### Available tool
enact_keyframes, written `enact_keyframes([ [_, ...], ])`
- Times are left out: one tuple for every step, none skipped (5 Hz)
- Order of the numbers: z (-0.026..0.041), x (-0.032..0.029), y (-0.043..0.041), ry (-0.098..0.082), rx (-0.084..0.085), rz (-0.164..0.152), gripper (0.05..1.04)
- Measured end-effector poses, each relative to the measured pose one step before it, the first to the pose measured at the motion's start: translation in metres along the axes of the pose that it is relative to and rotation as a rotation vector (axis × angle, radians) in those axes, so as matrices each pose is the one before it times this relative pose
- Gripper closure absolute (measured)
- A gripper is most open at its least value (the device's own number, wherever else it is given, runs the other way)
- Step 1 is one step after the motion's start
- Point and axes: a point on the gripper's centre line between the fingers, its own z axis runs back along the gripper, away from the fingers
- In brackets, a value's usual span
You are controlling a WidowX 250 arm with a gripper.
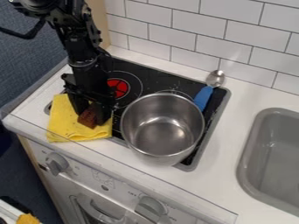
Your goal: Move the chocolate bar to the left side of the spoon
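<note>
Claw (92, 118) hangs at the chocolate bar (88, 117); light gleams inside the pot (165, 146).

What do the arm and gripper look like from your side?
The arm is black, with bulky, boxy joints and slimmer links between them; a black cable loops out from its upper part. The gripper is black too, with two chunky fingers.
</note>
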Motion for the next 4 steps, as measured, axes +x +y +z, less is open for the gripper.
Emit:
enact_keyframes([
  [0.0, -0.00008, -0.00042, 0.0005, -0.0026, -0.004, 0.493],
  [0.00059, -0.00243, -0.00219, 0.0196, -0.0126, 0.0077, 0.494],
  [0.03591, 0.02648, 0.00545, -0.086, 0.0009, 0.0715, 0.494],
  [0.00609, 0.04011, -0.02023, -0.0148, -0.045, 0.036, 0.494],
])
